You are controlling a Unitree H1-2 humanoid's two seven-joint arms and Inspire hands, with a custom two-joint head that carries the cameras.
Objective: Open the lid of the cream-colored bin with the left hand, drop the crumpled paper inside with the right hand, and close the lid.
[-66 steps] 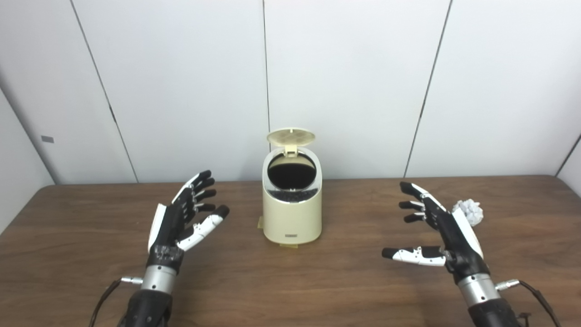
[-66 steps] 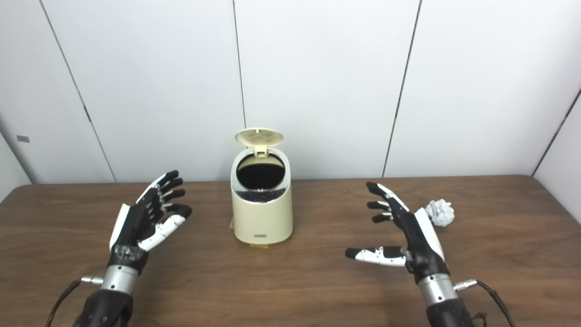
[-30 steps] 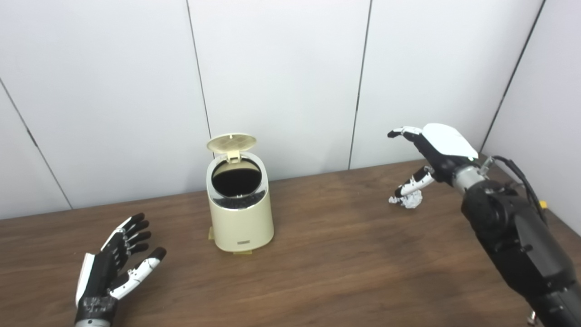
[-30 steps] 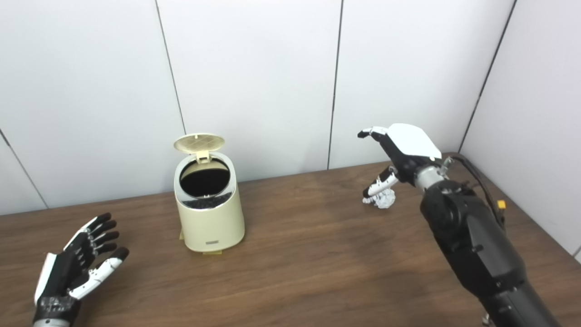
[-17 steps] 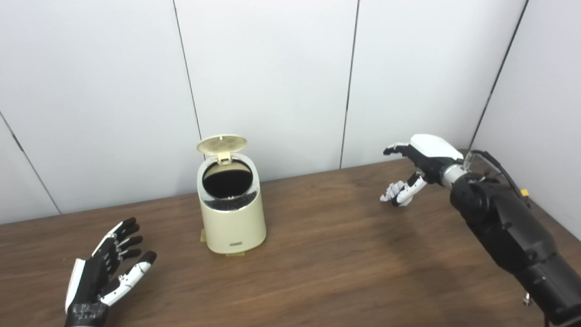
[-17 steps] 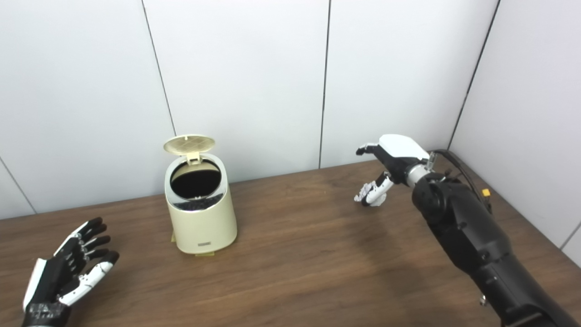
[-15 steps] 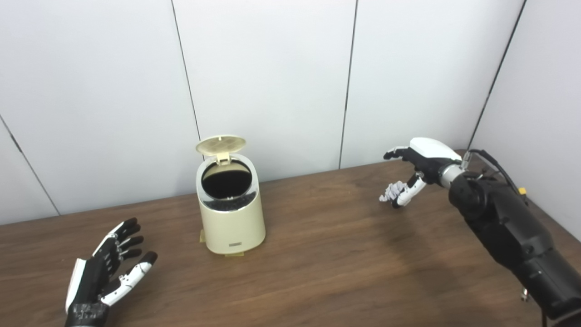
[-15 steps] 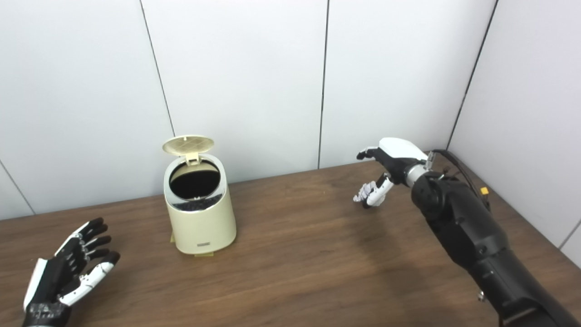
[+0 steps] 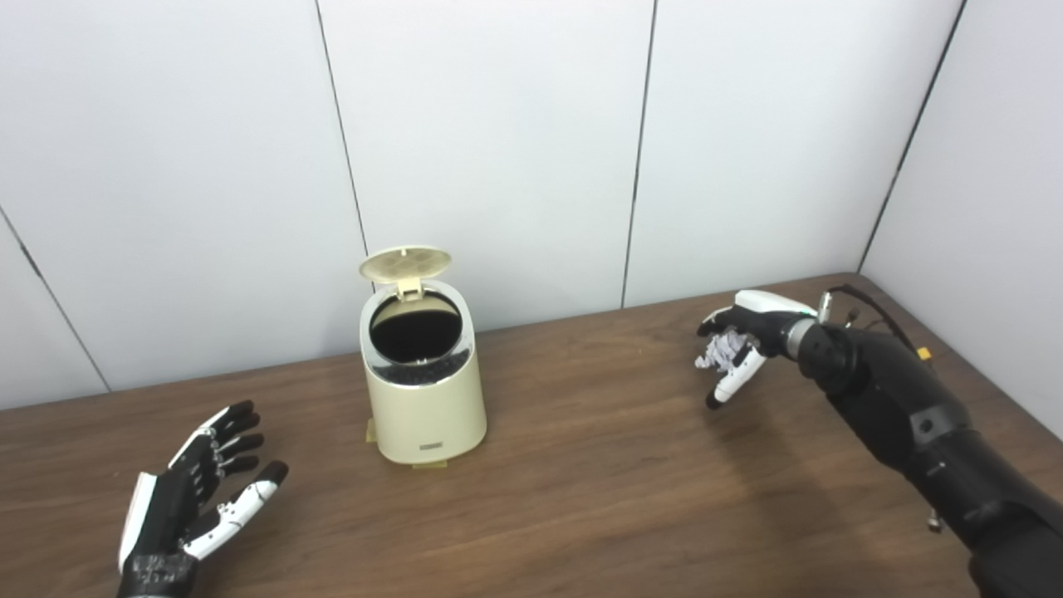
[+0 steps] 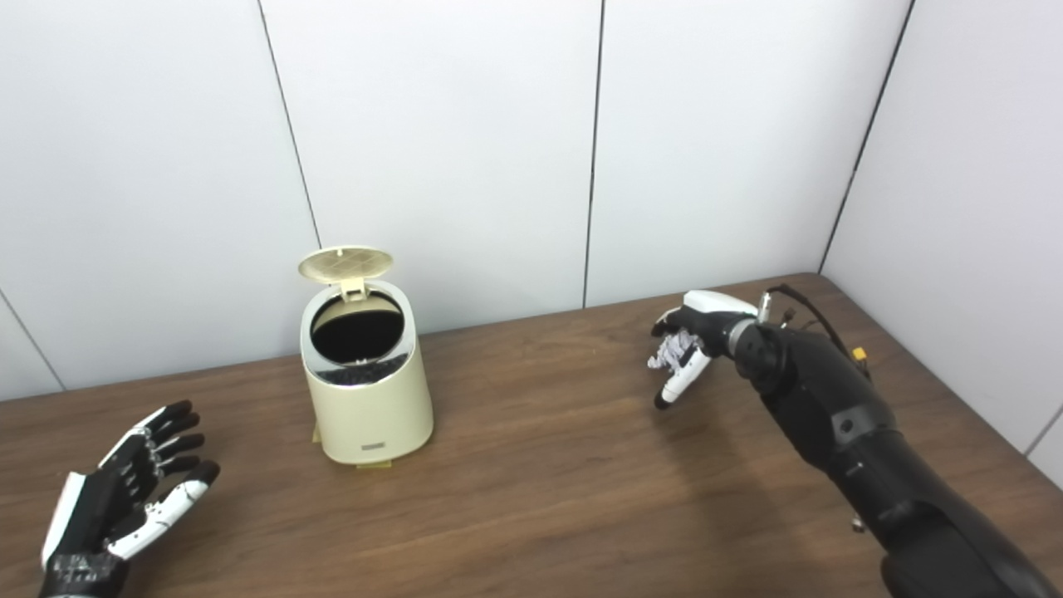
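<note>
A: Where is the crumpled paper seen?

B: It is seen toward the far right corner of the table, under the right hand. The fingers are curled down over the white ball and it is not yet gripped there, while the thumb is pointed down toward the tabletop. Whether the paper is lifted clear of the wood cannot be told.

A: And the cream-colored bin?

B: It is stood upright near the table's far edge, left of the middle and well apart from the paper. Its lid is held up at the back hinge, tipped past vertical toward the wall, and the dark round mouth is left uncovered inside a shiny rim. A small tan foot is shown at the base on the near side.

A: What is shown of the left hand?

B: It is kept low near the table's near left corner, palm turned inward, fingers spread apart with nothing held. It is placed well apart from the bin.

A: Is anything set between the paper and the bin?

B: Only bare brown wood is seen across that stretch. The right arm is extended from the near right corner toward the far edge, with a cable looped at the wrist. Pale wall panels with dark seams are shown behind the table.
</note>
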